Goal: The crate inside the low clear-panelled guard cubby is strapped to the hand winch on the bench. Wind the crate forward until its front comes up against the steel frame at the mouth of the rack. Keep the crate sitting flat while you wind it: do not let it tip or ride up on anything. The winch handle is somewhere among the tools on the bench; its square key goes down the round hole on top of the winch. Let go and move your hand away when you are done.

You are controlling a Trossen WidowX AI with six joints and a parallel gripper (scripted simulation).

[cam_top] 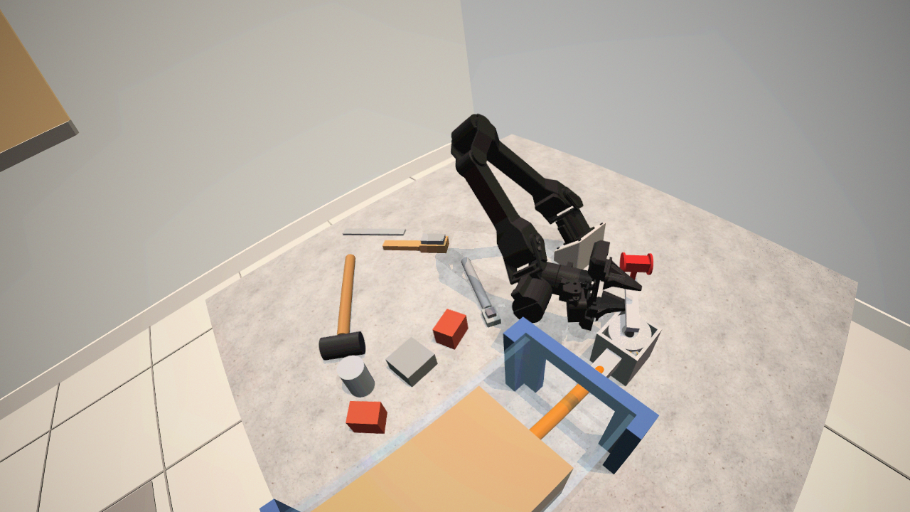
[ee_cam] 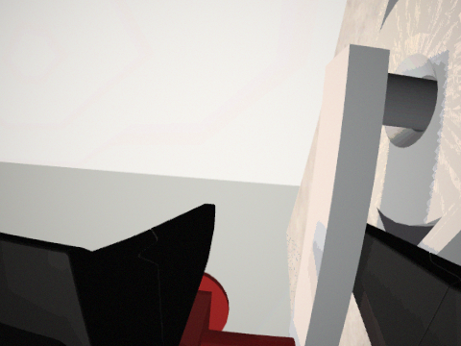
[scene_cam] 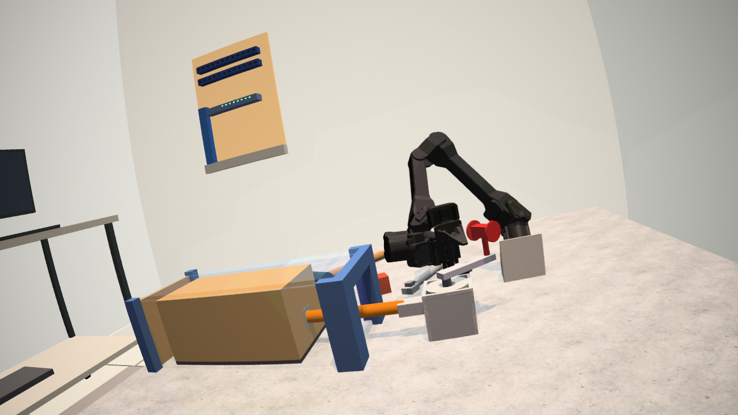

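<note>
Handle in winch | frame between winch, crate

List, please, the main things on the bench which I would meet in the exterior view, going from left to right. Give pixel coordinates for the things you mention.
Blue rear post (scene_cam: pixel 144 335), crate (cam_top: pixel 445 458) (scene_cam: pixel 232 325), steel frame (cam_top: pixel 581 372) (scene_cam: pixel 340 325), hand winch (cam_top: pixel 641 358) (scene_cam: pixel 450 316) (ee_cam: pixel 447 24), red handle knob (cam_top: pixel 637 263) (scene_cam: pixel 483 231) (ee_cam: pixel 219 300), grey upright plate (cam_top: pixel 582 249) (scene_cam: pixel 522 257).

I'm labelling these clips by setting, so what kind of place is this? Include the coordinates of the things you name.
Probably a workshop or server-room mock-up: a hand winch (cam_top: pixel 626 360) (scene_cam: pixel 450 314), a mallet (cam_top: pixel 344 318) and a wall panel (scene_cam: pixel 247 126) carrying rack-like bars.
</note>
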